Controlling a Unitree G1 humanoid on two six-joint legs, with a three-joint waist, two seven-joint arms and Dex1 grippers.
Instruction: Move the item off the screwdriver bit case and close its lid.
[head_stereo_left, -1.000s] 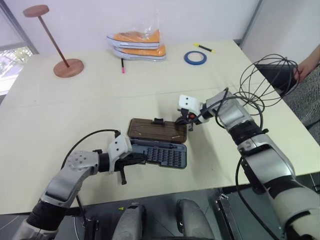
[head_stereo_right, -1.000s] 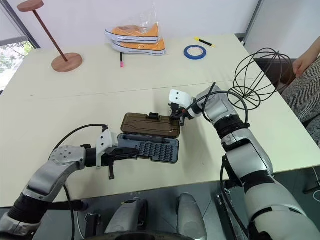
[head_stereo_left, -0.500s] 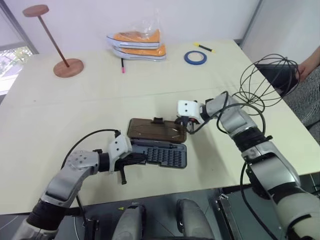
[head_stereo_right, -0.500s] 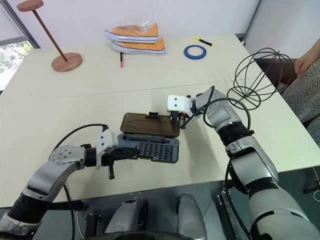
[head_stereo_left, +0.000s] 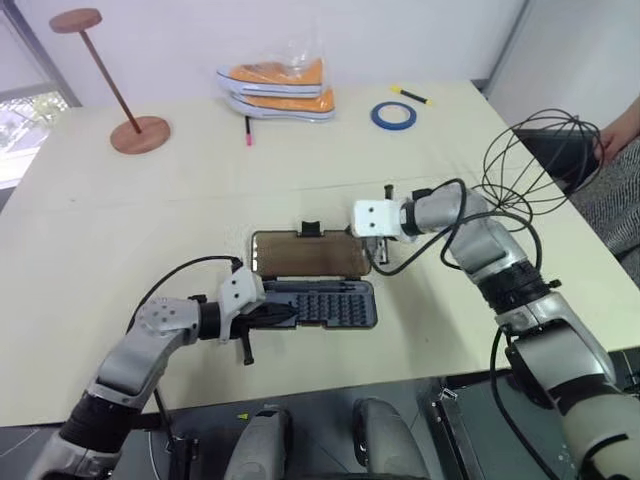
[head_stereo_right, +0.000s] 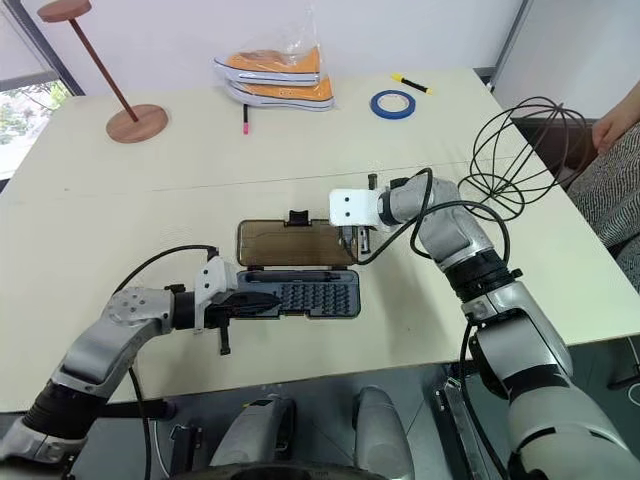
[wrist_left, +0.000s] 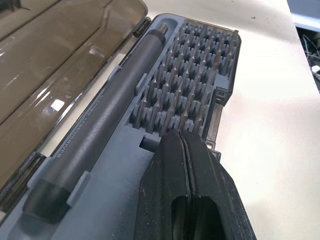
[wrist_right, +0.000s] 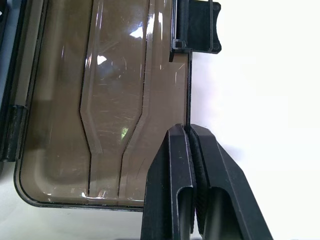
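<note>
The screwdriver bit case (head_stereo_left: 335, 306) lies open in the middle of the table, rows of bits and a dark driver in its grey tray. Its smoky brown lid (head_stereo_left: 305, 256) is tipped up off the table on the far side, black latch (wrist_right: 196, 25) on its outer edge. My right gripper (head_stereo_left: 378, 250) is shut, its tips (wrist_right: 187, 131) against that latch edge near the lid's right corner. My left gripper (head_stereo_left: 288, 316) is shut and rests on the tray's left end (wrist_left: 120, 200). The item (head_stereo_left: 540, 160), a black wire globe, sits at the table's right, away from the case.
At the back of the table are a wooden stand (head_stereo_left: 138, 133), orange shoes in a bag (head_stereo_left: 275, 88), a pink pen (head_stereo_left: 249, 131), a blue tape roll (head_stereo_left: 393, 116) and a yellow marker (head_stereo_left: 410, 96). A person's hand (head_stereo_right: 615, 125) shows at the right edge.
My right gripper has risen and rolled at the lid's right corner. The lid has tipped up from lying flat, and the case now sits squarer. The left gripper has stayed put.
</note>
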